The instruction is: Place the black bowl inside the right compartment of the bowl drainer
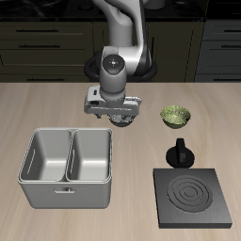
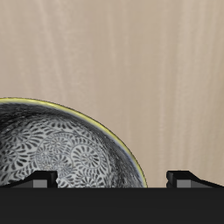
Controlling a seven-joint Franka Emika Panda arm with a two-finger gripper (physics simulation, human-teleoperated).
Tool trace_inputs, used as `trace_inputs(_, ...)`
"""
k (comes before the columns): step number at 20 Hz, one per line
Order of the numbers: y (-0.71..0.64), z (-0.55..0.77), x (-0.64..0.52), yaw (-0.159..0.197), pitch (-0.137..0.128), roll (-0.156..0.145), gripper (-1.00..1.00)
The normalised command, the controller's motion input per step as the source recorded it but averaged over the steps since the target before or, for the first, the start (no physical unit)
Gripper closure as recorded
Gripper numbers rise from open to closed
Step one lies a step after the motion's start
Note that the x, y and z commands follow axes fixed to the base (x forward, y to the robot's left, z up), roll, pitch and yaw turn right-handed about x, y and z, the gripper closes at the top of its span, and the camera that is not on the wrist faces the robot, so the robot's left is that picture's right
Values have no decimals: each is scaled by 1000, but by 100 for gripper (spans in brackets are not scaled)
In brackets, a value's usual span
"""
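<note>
Black bowl (image 2: pixel 66 153) right under gripper (image 1: pixel 115 111) (fingers apart, holding nothing). Still grabbing; next, drop lower and pinch rim.

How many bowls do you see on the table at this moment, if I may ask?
2. The olive-green bowl sits in the open behind the stove plate. The black bowl is mostly hidden under the gripper, just behind the bowl drainer; the wrist view shows its patterned inside.

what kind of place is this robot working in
Likely a simulated kitchen. A wooden table holds a two-well bowl drainer, a black stove plate and small bowls, one olive-green. Dark cabinets run along the back.
</note>
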Motion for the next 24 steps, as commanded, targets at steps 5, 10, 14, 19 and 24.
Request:
trace_inputs(5, 17, -28, -42, -14, 17, 13, 100)
trace_inputs(10, -9, 118, -44, -17, -20, 13, 100)
trace_inputs(14, -10, 181, -34, 19, -43, -1, 100)
trace_inputs(19, 3, 281, -62, 27, -40, -7, 100)
trace_inputs(24, -76, 886, -250, 39, -129, -23, 100)
